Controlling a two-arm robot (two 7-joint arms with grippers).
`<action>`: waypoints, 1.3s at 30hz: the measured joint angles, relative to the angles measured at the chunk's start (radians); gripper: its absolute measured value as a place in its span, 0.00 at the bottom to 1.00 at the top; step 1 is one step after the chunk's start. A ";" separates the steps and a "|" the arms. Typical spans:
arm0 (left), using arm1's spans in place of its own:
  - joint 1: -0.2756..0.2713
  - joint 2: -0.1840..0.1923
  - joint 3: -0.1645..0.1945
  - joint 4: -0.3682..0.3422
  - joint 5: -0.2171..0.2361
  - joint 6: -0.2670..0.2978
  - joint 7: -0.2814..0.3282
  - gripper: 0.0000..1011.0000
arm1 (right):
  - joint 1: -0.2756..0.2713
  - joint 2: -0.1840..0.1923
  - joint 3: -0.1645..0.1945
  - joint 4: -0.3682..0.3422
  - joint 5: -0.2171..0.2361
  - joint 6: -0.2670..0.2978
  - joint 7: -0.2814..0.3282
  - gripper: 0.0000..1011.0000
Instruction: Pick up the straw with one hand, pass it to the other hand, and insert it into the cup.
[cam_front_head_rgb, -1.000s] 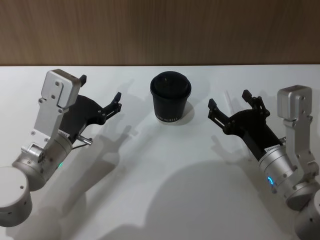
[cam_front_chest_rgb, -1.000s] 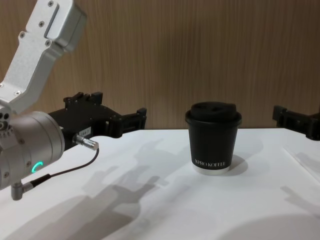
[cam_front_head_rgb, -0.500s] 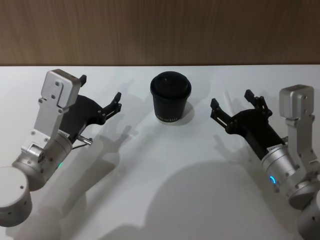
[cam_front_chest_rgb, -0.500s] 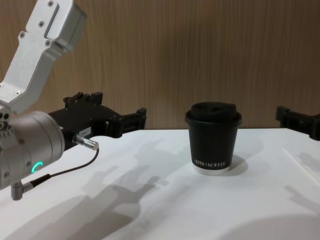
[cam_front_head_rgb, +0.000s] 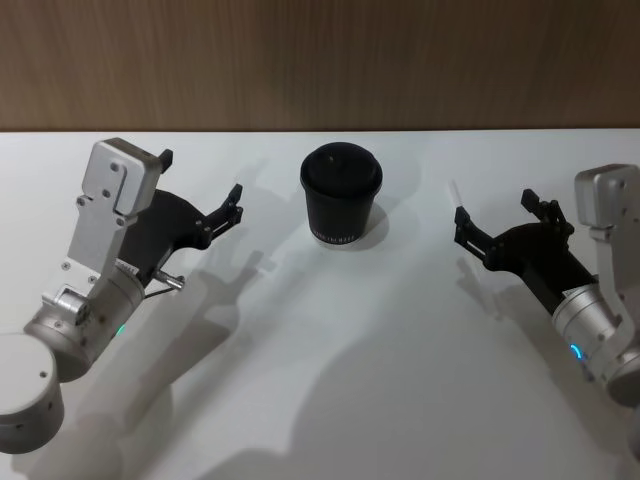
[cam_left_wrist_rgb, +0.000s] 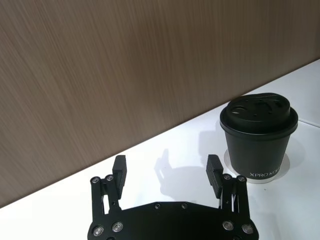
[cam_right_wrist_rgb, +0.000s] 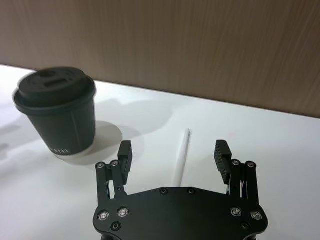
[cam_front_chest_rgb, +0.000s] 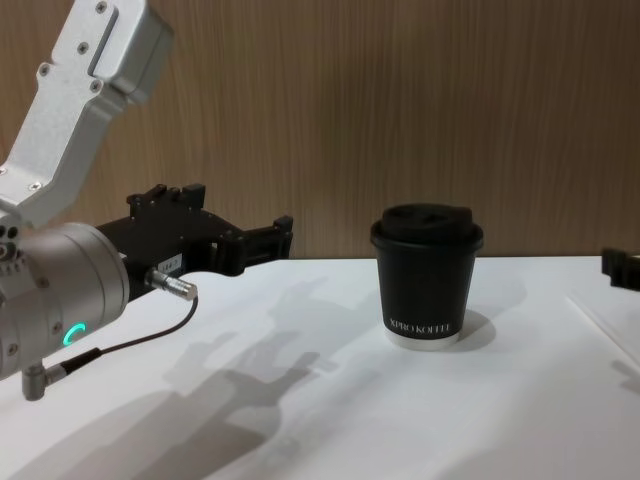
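Here: thin white straw (cam_right_wrist_rgb: 181, 157) flat near right claw (cam_front_head_rgb: 495, 205), gaping; left claw (cam_front_head_rgb: 202, 175) gaping; domed-lid cup (cam_front_head_rgb: 341, 195) upright.

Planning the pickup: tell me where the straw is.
Head view: the straw lies on the table, right of the cup, just ahead of the right gripper.

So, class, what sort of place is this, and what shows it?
Probably a robot test bench, not a café: a plain white table, a wood-panelled wall behind, with a lidded cup and a straw laid out.
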 joint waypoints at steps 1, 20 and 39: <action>0.000 0.000 0.000 0.000 0.000 0.000 0.000 0.99 | 0.002 0.003 0.001 0.002 -0.003 0.008 -0.001 0.99; 0.000 0.000 0.000 0.000 0.000 0.000 0.000 0.99 | 0.041 0.030 0.001 0.031 -0.041 0.134 0.005 0.99; 0.000 0.000 0.000 0.000 0.000 0.000 0.000 0.99 | 0.056 -0.019 0.027 0.036 0.018 0.254 0.027 0.99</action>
